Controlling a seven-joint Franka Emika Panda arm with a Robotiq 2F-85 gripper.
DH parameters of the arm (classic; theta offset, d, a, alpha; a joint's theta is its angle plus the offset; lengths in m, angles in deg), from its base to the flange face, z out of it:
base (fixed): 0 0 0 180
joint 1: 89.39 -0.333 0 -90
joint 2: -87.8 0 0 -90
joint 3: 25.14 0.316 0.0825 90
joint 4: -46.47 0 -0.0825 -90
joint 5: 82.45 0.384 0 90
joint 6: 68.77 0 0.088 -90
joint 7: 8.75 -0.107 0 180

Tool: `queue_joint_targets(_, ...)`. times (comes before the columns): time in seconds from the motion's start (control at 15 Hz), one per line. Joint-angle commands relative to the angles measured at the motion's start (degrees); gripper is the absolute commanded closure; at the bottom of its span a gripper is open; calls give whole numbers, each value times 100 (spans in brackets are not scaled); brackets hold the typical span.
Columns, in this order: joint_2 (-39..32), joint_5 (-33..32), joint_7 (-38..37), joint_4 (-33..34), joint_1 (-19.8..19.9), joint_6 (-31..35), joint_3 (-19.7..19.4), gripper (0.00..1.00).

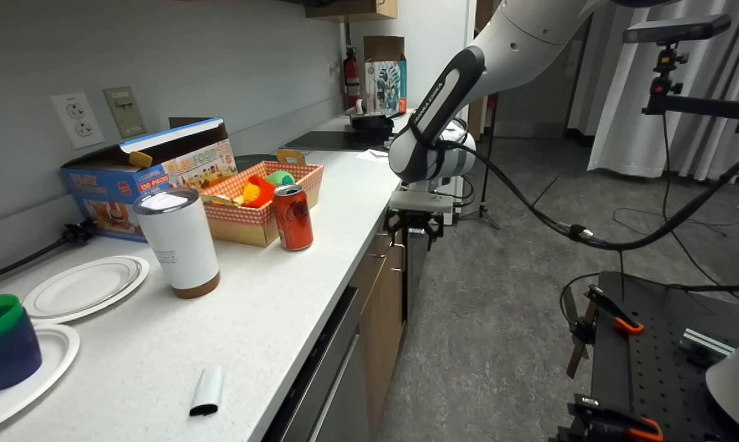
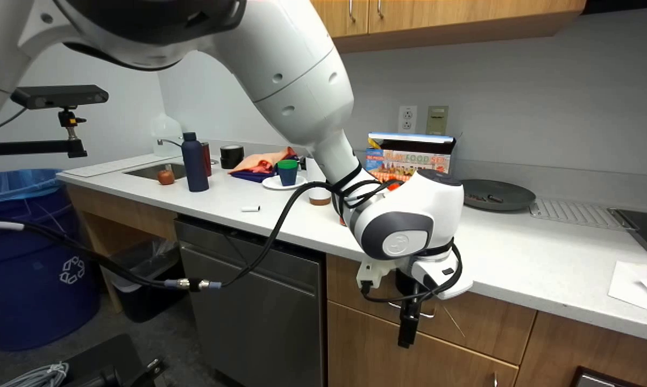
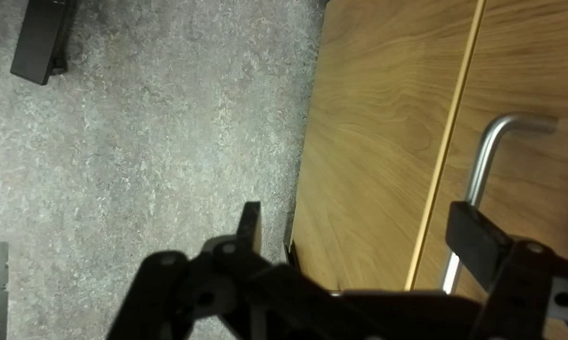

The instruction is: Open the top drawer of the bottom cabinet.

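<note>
Countertop (image 1: pixel 271 307) cluttered (tumbler (image 1: pixel 183 248), can (image 1: pixel 293 218), basket (image 1: pixel 240 232)); spread gripper (image 3: pixel 357 223) partly hides top drawer (image 2: pixel 482 321) handle (image 3: pixel 482 167).

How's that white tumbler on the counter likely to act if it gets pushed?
The white tumbler may tip when pushed high, being tall and narrower toward its brown base. Once down, its round shape would probably let it roll.

A plain grey wall (image 2: pixel 560 118) carries a white outlet (image 2: pixel 407 119) and a beige switch plate (image 2: pixel 437 120) below a wooden wall cabinet (image 2: pixel 463 16). Mottled grey flooring (image 1: pixel 498 276) stretches toward a pale curtain (image 1: pixel 627 135) hanging in long folds.
</note>
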Motion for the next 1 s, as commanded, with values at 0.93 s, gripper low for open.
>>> queue_joint_targets(0.93,-242,2152,1252,-104,608,887,959,0)
